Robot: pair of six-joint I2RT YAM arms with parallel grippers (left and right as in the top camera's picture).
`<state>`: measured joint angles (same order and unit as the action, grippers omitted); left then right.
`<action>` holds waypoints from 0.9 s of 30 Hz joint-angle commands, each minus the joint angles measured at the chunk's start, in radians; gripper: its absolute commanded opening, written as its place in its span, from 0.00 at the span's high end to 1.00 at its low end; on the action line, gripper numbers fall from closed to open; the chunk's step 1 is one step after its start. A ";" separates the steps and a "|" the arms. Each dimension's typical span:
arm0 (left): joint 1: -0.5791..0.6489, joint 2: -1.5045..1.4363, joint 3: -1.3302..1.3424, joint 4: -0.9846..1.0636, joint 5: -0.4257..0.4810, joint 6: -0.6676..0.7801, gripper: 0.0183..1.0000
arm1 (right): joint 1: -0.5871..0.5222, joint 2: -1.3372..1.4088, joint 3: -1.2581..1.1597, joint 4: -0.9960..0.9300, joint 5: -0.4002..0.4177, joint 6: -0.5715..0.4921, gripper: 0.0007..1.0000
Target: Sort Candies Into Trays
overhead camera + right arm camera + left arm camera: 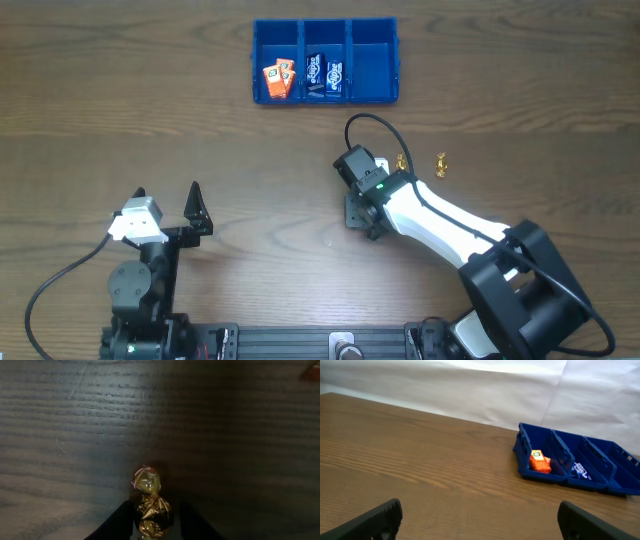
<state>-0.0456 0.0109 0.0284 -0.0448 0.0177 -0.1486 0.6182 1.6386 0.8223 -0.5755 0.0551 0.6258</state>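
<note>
A gold candy point(150, 502) was pinched, as far as could be judged, in the right gripper point(152, 516), whose fingers were drawn in close on either side of it. The candy's long axis was set along the fingers, with one twisted end left poking out past the tips. The blue tray point(325, 21) was seen with orange candies point(277, 77) in one end compartment, blue ones point(328, 76) in the middle, and the other end compartment point(373, 68) bare. That bare compartment was judged the likely goal, and the right gripper was held low over the table, well short of the tray. Another gold candy point(442, 163) was left on the table near the right gripper. The left gripper point(168, 197) was held spread wide, well apart from the tray off its orange end, so the right arm was the nearer.
</note>
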 commanded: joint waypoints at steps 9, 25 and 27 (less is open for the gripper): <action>0.006 -0.006 -0.023 -0.034 -0.013 0.014 0.00 | 0.009 -0.103 0.064 -0.038 0.044 -0.007 0.84; 0.006 -0.006 -0.023 -0.034 -0.013 0.014 0.00 | -0.259 0.432 1.079 -0.184 0.220 -0.293 0.84; 0.006 -0.006 -0.023 -0.034 -0.013 0.014 0.00 | -0.261 0.470 1.079 -0.181 0.220 -0.290 0.82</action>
<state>-0.0456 0.0101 0.0284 -0.0448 0.0177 -0.1486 0.3710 2.0792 1.8812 -0.7616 0.2520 0.3534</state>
